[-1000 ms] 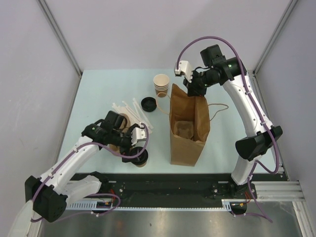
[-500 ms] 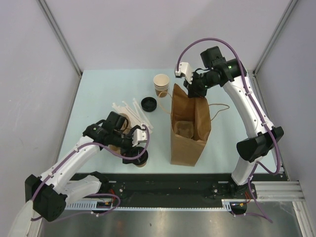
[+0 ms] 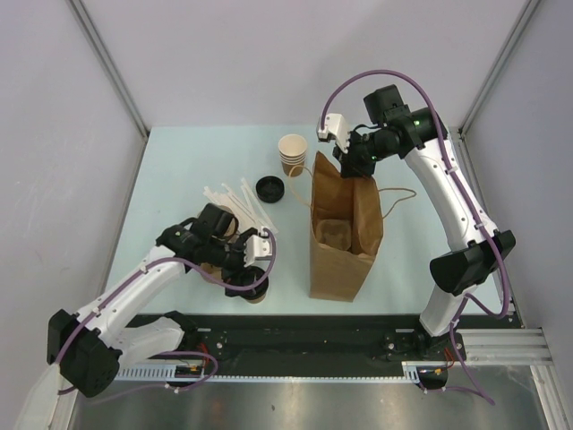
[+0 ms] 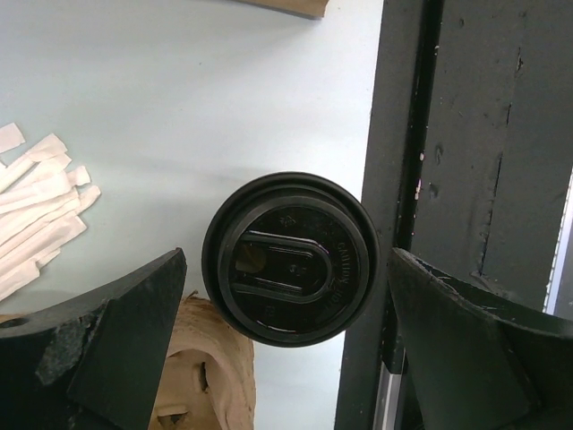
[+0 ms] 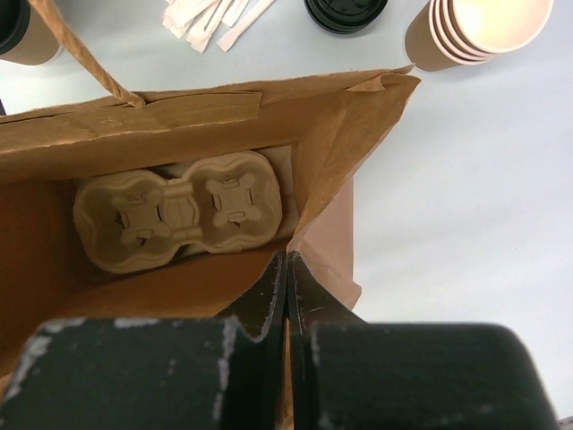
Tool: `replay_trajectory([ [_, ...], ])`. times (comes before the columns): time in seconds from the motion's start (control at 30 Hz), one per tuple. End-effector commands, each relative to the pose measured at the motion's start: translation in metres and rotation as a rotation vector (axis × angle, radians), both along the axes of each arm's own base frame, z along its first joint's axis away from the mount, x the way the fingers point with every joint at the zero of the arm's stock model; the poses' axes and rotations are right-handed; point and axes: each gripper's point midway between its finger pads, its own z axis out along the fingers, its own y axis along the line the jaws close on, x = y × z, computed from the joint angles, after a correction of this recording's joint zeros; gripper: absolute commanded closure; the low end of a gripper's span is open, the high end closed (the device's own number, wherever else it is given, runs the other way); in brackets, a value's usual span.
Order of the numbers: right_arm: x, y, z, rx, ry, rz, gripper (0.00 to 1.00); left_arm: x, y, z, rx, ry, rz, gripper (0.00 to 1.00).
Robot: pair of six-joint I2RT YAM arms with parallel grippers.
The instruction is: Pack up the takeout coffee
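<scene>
A takeout coffee [image 3: 253,290], a tan cup with a black lid, stands near the table's front edge. In the left wrist view its lid [image 4: 289,258] sits between my fingers. My left gripper [image 3: 243,269] is open around it, with gaps on both sides. A pulp cup [image 3: 225,218] carrier is partly hidden behind the left arm; a lidded cup [image 5: 18,31] also shows in the right wrist view. My right gripper [image 3: 354,167] is shut on the far rim of the open brown paper bag [image 3: 343,242]. A pulp cup carrier [image 5: 176,209] lies inside the bag [image 5: 107,296].
A stack of lidless tan cups [image 3: 292,152] stands behind the bag, with a loose black lid [image 3: 269,188] to its left. White stick packets [image 3: 235,199] lie scattered near the left arm. The black base rail [image 4: 466,179] runs close beside the near cup.
My left gripper has shifted slightly towards the near edge, over the lidded cup. My right gripper holds the bag rim with hardly any movement.
</scene>
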Motion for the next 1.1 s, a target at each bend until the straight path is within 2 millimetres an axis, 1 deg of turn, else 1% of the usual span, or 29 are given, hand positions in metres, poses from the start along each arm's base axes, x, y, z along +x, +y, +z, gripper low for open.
replay_trajectory([
  [0.0,-0.009,-0.004,0.008,0.007,-0.007,-0.002,1.0,-0.001,-0.005,-0.002,-0.01,0.003,-0.016,0.01],
  [0.17,-0.008,-0.005,0.007,0.005,-0.006,-0.003,1.0,-0.001,-0.004,-0.006,-0.002,0.011,-0.011,0.01],
  [0.33,-0.007,-0.004,0.007,0.006,-0.003,-0.003,1.0,-0.002,-0.002,-0.014,0.022,0.032,-0.013,0.0],
  [0.9,-0.007,-0.003,0.006,0.01,0.002,-0.004,1.0,0.002,0.0,-0.025,0.05,0.03,-0.008,0.02],
  [1.0,-0.006,-0.003,0.006,0.011,0.002,-0.005,1.0,0.001,0.001,-0.026,0.054,0.03,-0.013,0.04],
  [1.07,-0.006,-0.002,0.007,0.015,0.003,-0.004,1.0,0.002,0.001,-0.024,0.05,0.024,-0.016,0.08],
])
